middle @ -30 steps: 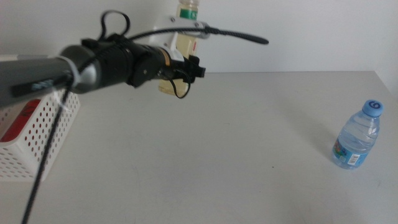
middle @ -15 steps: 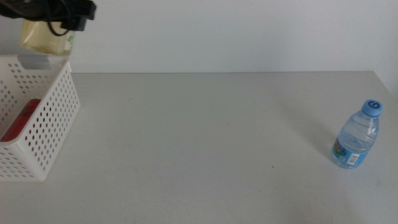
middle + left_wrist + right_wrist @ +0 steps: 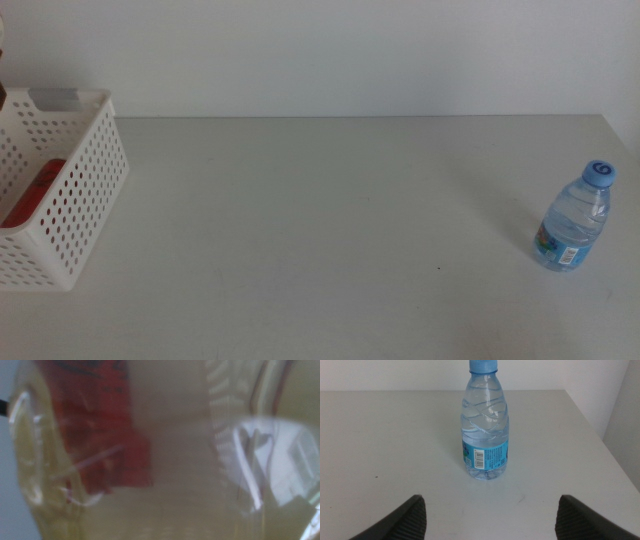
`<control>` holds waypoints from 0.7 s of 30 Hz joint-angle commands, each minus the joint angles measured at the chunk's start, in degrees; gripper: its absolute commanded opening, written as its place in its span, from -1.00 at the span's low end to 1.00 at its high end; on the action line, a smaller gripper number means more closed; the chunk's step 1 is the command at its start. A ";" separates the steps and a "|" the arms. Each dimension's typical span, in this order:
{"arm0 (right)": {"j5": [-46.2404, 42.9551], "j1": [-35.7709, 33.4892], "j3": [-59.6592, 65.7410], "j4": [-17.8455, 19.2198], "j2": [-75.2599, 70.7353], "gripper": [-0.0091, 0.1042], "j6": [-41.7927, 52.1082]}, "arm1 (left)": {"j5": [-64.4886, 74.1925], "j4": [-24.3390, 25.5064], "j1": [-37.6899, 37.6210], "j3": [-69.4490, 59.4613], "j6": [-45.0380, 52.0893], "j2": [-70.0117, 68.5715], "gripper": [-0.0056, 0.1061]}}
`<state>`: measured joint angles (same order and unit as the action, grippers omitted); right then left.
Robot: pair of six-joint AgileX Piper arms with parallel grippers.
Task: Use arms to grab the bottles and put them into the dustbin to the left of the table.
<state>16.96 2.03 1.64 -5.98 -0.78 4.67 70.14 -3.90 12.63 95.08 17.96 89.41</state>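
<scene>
The left wrist view is filled edge to edge by the yellow-liquid bottle [image 3: 165, 460] with its red label, blurred and pressed close; the left jaws are clamped on it. That arm is out of the middle view, off past the left edge near the dustbin [image 3: 85, 215], where a red can [image 3: 30, 195] already lies. The right gripper [image 3: 490, 515] waits with jaws wide apart, facing the upright water bottle [image 3: 485, 425] at the table's [image 3: 320, 230] right side. Judging by this, the yellow bottle's drop is in hand; next, the right jaws must close round the water bottle.
</scene>
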 commanded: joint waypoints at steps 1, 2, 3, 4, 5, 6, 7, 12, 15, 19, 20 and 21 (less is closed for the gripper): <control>-4.46 0.32 -0.52 0.76 -1.24 0.33 0.85 | -2.73 -2.10 0.70 2.51 1.53 -0.47 -0.93; -4.46 0.32 -0.52 0.76 -1.24 0.33 0.85 | -2.86 -1.80 0.70 2.51 1.53 0.59 -0.93; -4.46 0.32 -0.52 0.76 -1.24 0.33 0.85 | -3.18 -1.54 0.70 2.51 1.47 1.70 -0.93; -4.46 0.32 -0.52 0.76 -1.24 0.33 0.85 | -3.44 -1.47 0.70 2.51 1.43 2.81 -0.93; -4.46 0.32 -0.52 0.76 -1.24 0.33 0.85 | -3.51 -1.47 0.70 2.51 1.36 3.92 -0.93; -4.46 0.32 -0.52 0.76 -1.24 0.33 0.85 | -3.68 -1.47 0.70 2.51 1.31 4.99 -0.93; -4.46 0.32 -0.52 0.76 -1.24 0.33 0.85 | -3.73 -1.43 0.70 2.51 1.31 5.83 -0.93; -4.46 0.32 -0.52 0.76 -1.24 0.33 0.85 | -3.62 -1.11 0.70 2.51 1.30 10.08 -0.93; -4.46 0.32 -0.52 0.76 -1.24 0.33 0.85 | -3.63 -0.45 0.70 2.51 1.30 11.73 -0.93; -4.46 0.32 -0.52 0.76 -1.24 0.33 0.85 | -3.50 0.13 0.70 2.44 1.30 13.25 -0.93; -4.46 0.32 -0.52 0.76 -1.24 0.33 0.85 | -3.16 0.37 0.70 2.44 1.30 13.67 -0.93; -4.46 0.32 -0.52 0.76 -1.24 0.33 0.85 | -3.09 0.53 0.70 2.44 1.30 14.16 -0.93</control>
<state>16.96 2.03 1.64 -5.98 -0.78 4.67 68.93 -3.22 13.32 95.08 19.20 106.74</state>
